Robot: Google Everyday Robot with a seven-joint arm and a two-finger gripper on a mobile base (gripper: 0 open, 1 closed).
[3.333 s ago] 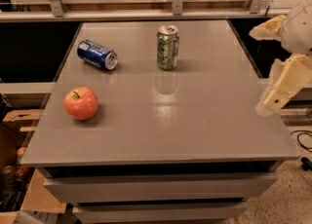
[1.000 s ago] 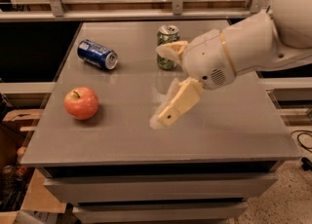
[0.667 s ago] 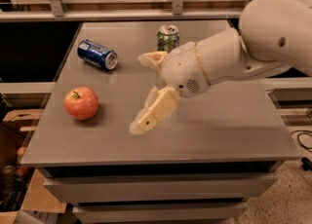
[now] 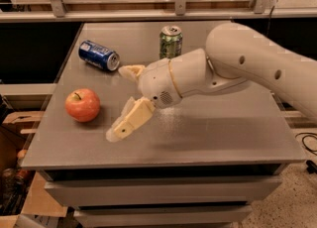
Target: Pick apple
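Observation:
The apple [image 4: 82, 105], round and red-orange with a short dark stem, sits on the grey table [image 4: 223, 133] near its left edge. My gripper [image 4: 119, 102] is just right of the apple, above the tabletop, not touching it. It is open: one cream finger points left at the top, the other [image 4: 130, 120] slants down toward the table's front. It holds nothing. The white arm reaches in from the right.
A blue soda can [image 4: 99, 55] lies on its side behind the apple. A green can [image 4: 171, 41] stands upright at the back middle. A railing and a counter run behind the table. Cardboard lies on the floor at the lower left.
The arm has swept from the table's right side leftward across the table. The open gripper now hangs close beside the apple. The apple and cans have not moved.

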